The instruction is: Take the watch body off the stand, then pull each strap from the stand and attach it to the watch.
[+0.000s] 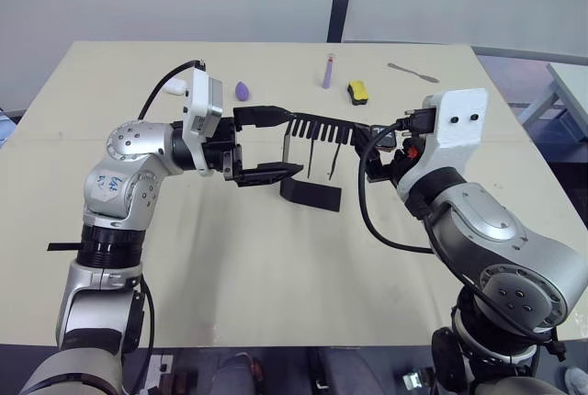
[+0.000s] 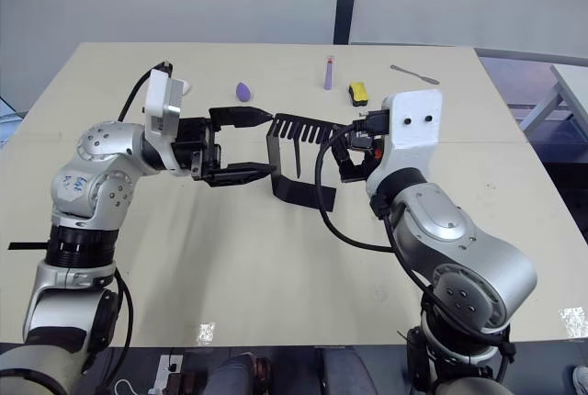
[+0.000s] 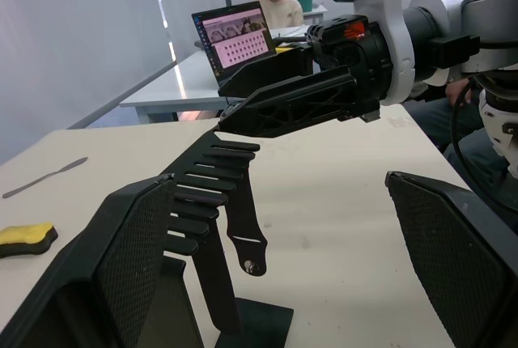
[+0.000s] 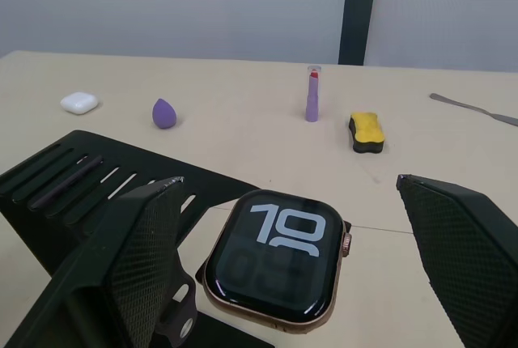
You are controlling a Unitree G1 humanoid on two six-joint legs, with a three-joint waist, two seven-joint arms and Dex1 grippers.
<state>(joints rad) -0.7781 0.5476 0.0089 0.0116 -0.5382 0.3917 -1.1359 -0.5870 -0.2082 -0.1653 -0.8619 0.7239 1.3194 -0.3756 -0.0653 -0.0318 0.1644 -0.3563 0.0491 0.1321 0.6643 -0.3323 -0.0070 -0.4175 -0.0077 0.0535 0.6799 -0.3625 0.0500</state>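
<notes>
Still on step one: watch body (image 4: 277,263) sits on the stand (image 1: 312,152) top plate, lower centre of the right wrist frame, between the spread-open right gripper (image 4: 291,259) fingers; left gripper (image 1: 266,144), also spread, flanks the comb end—close squarely on the case sides, lift straight.

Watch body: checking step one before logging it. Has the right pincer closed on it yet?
No. The watch body sits on the stand between the right pincer's open fingers.

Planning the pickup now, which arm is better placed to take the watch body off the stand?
Right. The right gripper is open with the watch body between its fingers on the stand; the left gripper is at the stand's other end.
</notes>
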